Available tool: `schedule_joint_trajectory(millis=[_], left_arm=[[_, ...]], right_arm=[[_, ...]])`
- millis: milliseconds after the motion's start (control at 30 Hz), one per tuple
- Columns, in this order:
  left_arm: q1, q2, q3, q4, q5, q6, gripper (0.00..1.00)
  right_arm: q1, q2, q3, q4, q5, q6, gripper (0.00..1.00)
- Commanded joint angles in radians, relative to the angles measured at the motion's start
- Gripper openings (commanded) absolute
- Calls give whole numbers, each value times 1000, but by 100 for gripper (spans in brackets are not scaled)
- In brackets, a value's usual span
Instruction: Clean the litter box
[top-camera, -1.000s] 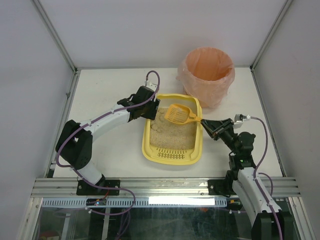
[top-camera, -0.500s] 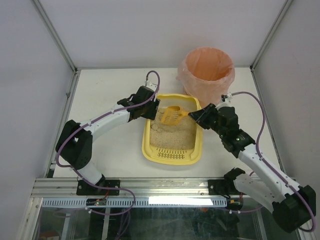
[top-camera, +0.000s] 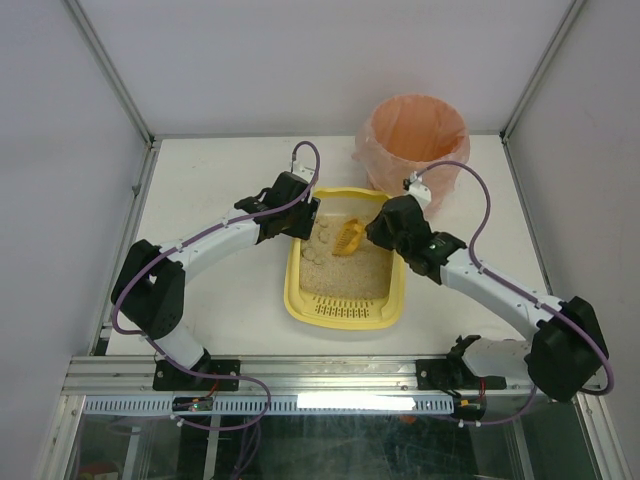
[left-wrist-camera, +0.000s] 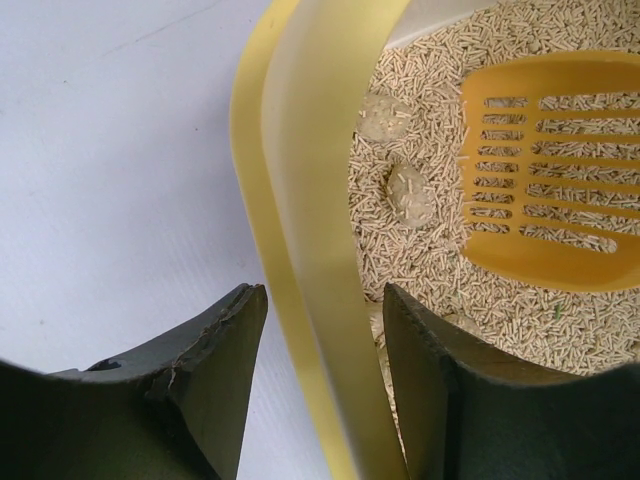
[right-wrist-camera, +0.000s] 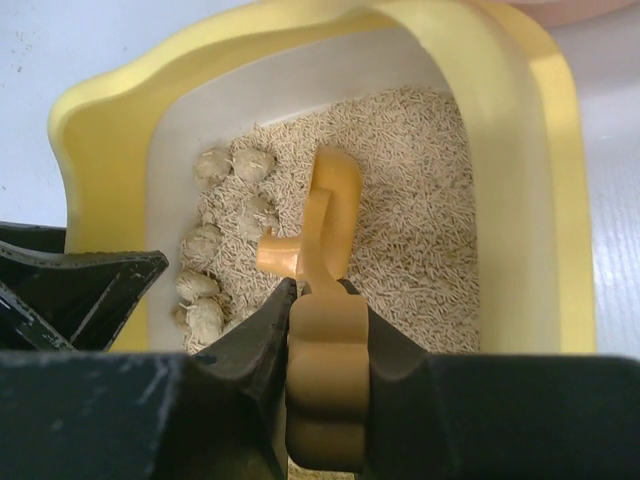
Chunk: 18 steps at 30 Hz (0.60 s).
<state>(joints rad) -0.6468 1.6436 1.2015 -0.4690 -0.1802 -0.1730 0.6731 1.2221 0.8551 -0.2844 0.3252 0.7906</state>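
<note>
Your left arm (top-camera: 215, 245) bends out to the left at the elbow, and its forearm angles forward and to the right. The left gripper (top-camera: 305, 222) points down, its fingers (left-wrist-camera: 215, 380) partly spread and set on either side of the litter box (left-wrist-camera: 310, 200) wall, one outside and one inside. Your right arm (top-camera: 490, 290) stretches low and long from its base, out to the right and then back towards the middle. The right gripper (top-camera: 372, 228) faces the left one, the two close together. Its fingers (right-wrist-camera: 250, 340) are clamped tight on the scoop handle (right-wrist-camera: 325, 370).
</note>
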Motion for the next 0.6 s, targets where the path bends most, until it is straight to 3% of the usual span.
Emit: schedule_joint_trajectory(millis=[0, 367, 567], left_arm=[[12, -22, 18, 16, -22, 10, 52], [12, -28, 17, 15, -27, 11, 52], [12, -31, 17, 14, -27, 11, 52]], right_arm=[[7, 73, -2, 99, -36, 17, 0], [-4, 231, -138, 564, -361, 167, 0], [-7, 161, -174, 583, -325, 173, 0]])
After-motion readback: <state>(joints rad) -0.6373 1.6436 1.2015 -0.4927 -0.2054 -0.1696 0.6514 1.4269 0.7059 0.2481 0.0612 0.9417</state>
